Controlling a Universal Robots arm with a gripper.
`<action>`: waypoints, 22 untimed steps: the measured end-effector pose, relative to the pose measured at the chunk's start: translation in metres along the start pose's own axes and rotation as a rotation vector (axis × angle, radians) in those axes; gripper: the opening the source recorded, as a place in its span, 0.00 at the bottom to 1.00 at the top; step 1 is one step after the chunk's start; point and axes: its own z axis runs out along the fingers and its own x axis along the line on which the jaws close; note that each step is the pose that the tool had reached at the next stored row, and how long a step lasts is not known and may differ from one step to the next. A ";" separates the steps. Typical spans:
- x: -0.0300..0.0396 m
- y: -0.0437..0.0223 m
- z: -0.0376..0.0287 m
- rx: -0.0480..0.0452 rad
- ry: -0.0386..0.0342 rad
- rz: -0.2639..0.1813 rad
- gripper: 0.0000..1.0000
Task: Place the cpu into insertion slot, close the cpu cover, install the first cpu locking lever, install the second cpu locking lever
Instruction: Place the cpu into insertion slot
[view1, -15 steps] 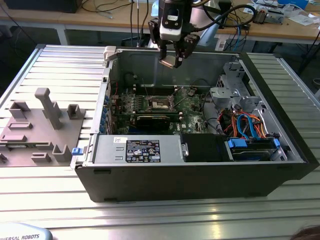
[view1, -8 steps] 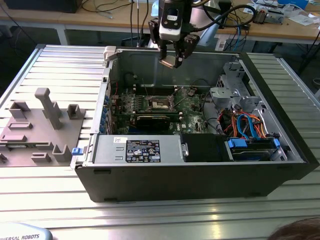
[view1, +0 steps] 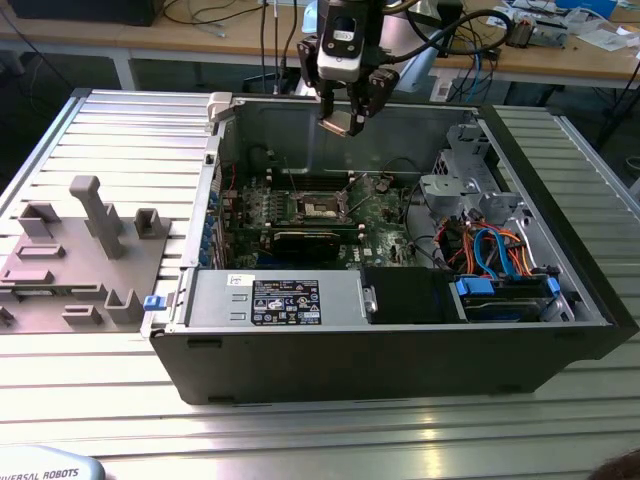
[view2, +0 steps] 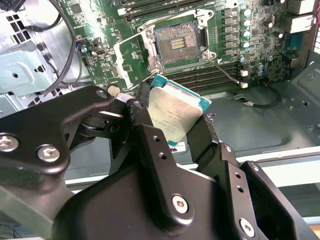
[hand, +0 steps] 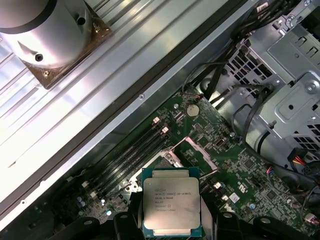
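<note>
Second wrist view: the gripper (view2: 174, 122) clamps the cpu (view2: 172, 107) by opposite edges, tilted, well above the board. The insertion slot (view2: 176, 44) lies beyond and below, bare, with the cpu cover (view2: 129, 41) raised beside it.

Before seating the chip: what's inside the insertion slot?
In the second wrist view the insertion slot holds only bare contacts. In the first wrist view the cpu covers part of it.

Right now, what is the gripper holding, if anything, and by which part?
The gripper holds the chip, pinched by two opposite edges.
</note>
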 end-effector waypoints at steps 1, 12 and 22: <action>0.0000 0.0000 0.0000 0.0000 -0.0001 0.001 0.54; 0.0000 0.0000 0.0000 -0.0002 -0.0012 0.014 0.54; 0.0000 0.0000 0.0000 -0.0004 -0.0023 0.026 0.54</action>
